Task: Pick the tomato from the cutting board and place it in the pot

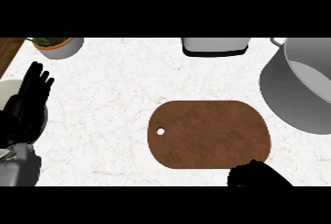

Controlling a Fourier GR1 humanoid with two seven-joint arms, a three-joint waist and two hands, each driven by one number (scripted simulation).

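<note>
A brown cutting board [207,131] with a small hole near its left edge lies mid-counter, and its visible top is bare. No tomato shows anywhere. My right hand [257,176] is a dark bunched shape over the board's lower right corner, partly cut off by the view's lower edge; whatever is under or inside it is hidden. The large grey pot [284,92] stands at the right edge, beyond the board's upper right. My left hand [31,94] rests open at the far left, fingers pointing up, well away from the board.
A white planter with a green plant [59,46] stands at the back left. A grey and black appliance [214,46] sits at the back centre. A pale round object [6,87] lies under my left hand. White counter separates the board from the pot.
</note>
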